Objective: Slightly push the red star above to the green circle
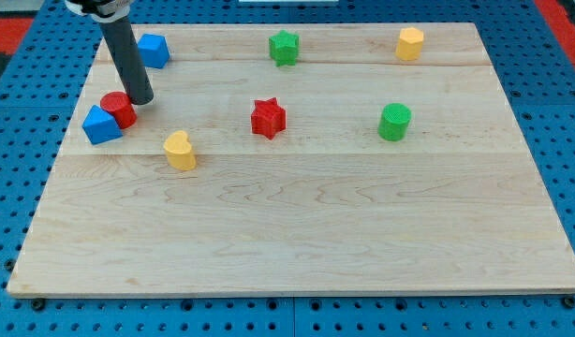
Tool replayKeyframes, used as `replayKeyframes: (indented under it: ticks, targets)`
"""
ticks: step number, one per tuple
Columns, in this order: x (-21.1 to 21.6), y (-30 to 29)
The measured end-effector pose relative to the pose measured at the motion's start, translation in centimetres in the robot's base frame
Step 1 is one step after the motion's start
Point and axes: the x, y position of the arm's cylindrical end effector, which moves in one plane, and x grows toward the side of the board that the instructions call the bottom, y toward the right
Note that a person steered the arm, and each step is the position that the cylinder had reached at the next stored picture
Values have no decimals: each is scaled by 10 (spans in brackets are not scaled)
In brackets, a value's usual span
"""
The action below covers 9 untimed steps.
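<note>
The red star lies near the board's middle, a little toward the view's top. The green circle stands to its right, well apart from it. My tip is far to the left of the star, touching or just beside a red cylinder. The rod rises from the tip toward the view's top left.
A blue block touches the red cylinder at the left. A blue cube sits at the top left, a green star at top centre, a yellow hexagon at top right. A yellow heart lies left of centre on the wooden board.
</note>
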Motion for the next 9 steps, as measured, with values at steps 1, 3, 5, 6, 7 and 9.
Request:
replayKeyframes:
  ticks: [1,3,5,6,7,9]
  targets:
    - [-8,-2]
    - [-25,-8]
    - [-6,-25]
    - [7,-21]
    - [19,-19]
    - [2,-31]
